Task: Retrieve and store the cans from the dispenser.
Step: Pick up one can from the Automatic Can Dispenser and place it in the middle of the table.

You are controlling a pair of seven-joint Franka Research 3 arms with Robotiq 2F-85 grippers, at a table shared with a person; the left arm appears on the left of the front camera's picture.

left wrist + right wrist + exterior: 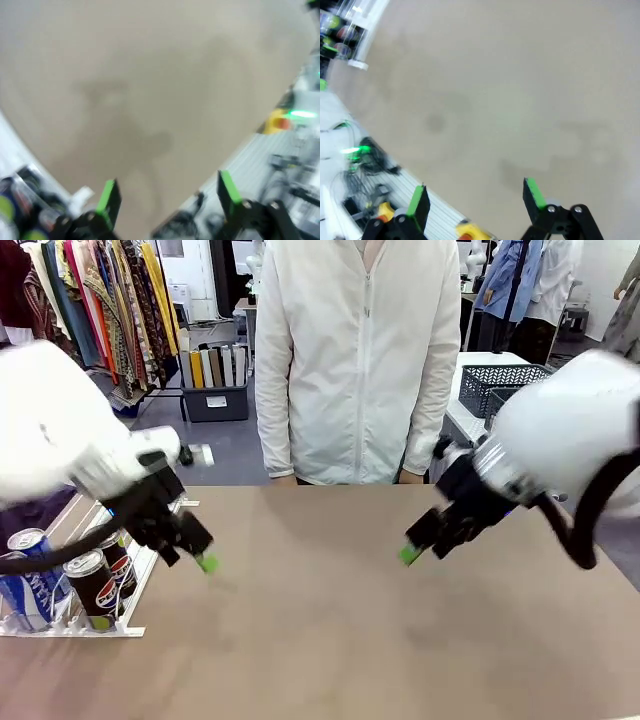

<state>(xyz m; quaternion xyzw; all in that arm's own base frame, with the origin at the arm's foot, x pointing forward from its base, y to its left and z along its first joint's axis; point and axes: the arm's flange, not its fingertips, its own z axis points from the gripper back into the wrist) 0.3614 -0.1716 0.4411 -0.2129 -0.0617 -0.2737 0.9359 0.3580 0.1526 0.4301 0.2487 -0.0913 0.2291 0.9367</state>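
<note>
Our left gripper [167, 192] and right gripper [475, 192] hung spread, empty; the cans [95, 592] sat in the near-left dispenser [70, 632], seemingly none stored yet.

Front view: left arm [60, 440] is a blurred white smear, cut by the left edge. right arm [570, 430] is also blurred, cut by the right edge, and covers part of the mesh basket [490, 380]

dispenser [70, 630] is cropped at the left edge, its far lanes hidden behind the left arm. cans [95, 590] are partly crossed by the black cable [60, 552], and the blue one at the edge is cropped

person [355, 360] is cut off at the top and hidden below the waist by the table [330, 640]

Left wrist view is blurred throughout: cans [15, 210] in the lower-left corner are colour smears, count unreadable, and the clutter past the table edge can't be identified

Right wrist view: dispenser [360, 35] and cans [335, 30] at top-left are blurred, cropped and too small to count
</note>
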